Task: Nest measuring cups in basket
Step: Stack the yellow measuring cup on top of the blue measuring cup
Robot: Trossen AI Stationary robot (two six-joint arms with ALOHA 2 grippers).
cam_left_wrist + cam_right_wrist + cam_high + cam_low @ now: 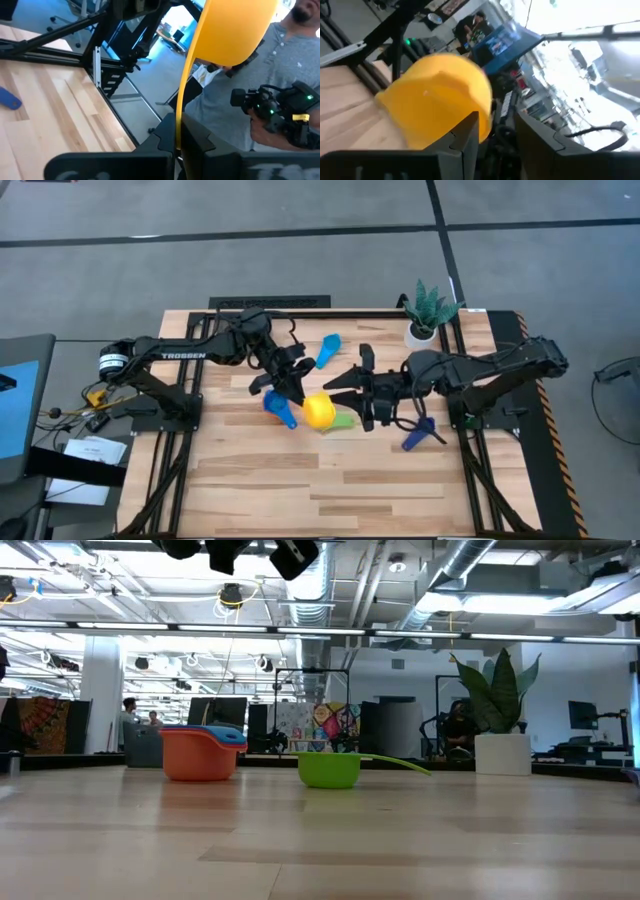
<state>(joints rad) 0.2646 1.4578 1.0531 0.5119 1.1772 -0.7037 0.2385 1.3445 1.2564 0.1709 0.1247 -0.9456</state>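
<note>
My left gripper [297, 392] is shut on the yellow measuring cup [318, 411] above the table's middle; the low view does not show the cup. My right gripper [345, 400] is open, its fingers level and just right of the yellow bowl [440, 100]. A green cup [330, 769] stands on the table below, handle to the right. An orange cup with a blue one nested in it [202, 752] stands beside it. A light blue cup [328, 350] and a dark blue cup [418, 436] lie apart. I cannot make out the basket or a red cup. My left gripper pinches the yellow cup's flat handle [178, 127] edge-on between its two fingers, near the handle's free end. The bowl [235, 30] sticks out beyond the fingertips. The cup is lifted clear of the table. My right gripper: I cannot tell whether one finger [466, 134] touches the yellow bowl.
A white plant pot [423, 332] stands near the table's far right corner. Bare wood lies along the near half of the table [330, 490]. A person holding a dark device [280, 110] shows beyond the table in the left wrist view.
</note>
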